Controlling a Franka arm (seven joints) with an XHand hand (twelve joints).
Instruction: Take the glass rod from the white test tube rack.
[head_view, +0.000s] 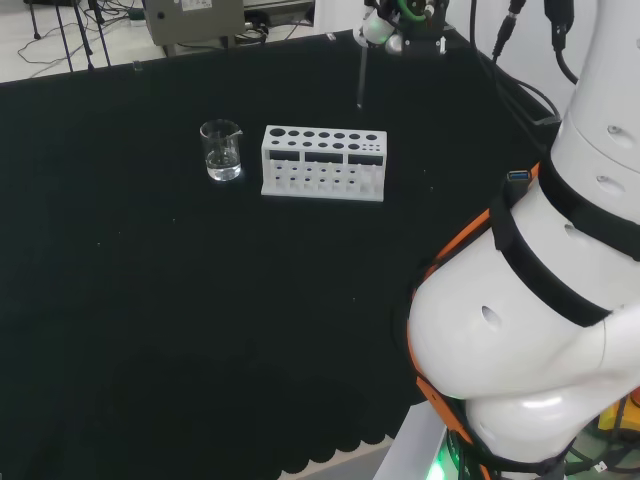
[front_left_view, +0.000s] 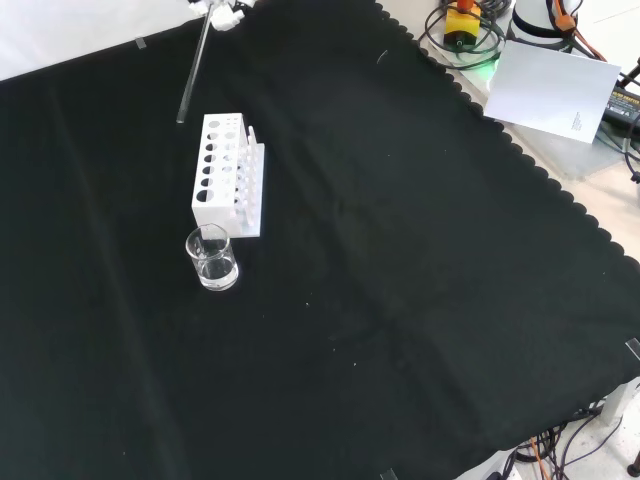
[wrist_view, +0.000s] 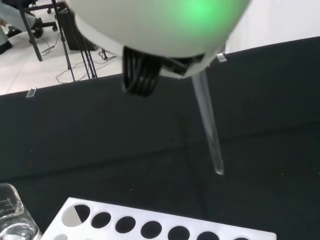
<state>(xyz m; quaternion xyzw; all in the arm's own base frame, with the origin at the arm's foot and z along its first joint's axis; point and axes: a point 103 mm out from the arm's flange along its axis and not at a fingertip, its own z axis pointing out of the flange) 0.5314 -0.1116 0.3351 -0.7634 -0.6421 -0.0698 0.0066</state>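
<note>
- The glass rod (head_view: 361, 75) hangs clear of the white test tube rack (head_view: 323, 163), its lower tip in the air above and just beyond the rack's far right corner in the head view.
- In the front view the glass rod (front_left_view: 193, 70) slants down from the hand (front_left_view: 225, 12) towards the far end of the rack (front_left_view: 226, 178), without touching it.
- The hand (head_view: 385, 28) holds the rod by its top end; in the wrist view the rod (wrist_view: 207, 122) runs out from under the blurred white and black parts of the hand (wrist_view: 145, 75), so the fingers are closed on the rod, though how they sit on it cannot be told.
- Judged from these views, the rod is already out of the rack and the task is close to done.
- The rod looks thin, stiff, light and smooth. Glass of this kind is likely slippery and brittle, so a knock of the free tip against the rack could chip or snap it.
- Held at one end, the long free length may swing; a hold nearer the middle would steady it, but the upper end is the part that stands proud of the rack's holes.
- A glass beaker (head_view: 221, 150) with a little clear liquid stands just beside the rack's left end in the head view, on the black surface (head_view: 200, 300), well apart from the rod.
</note>
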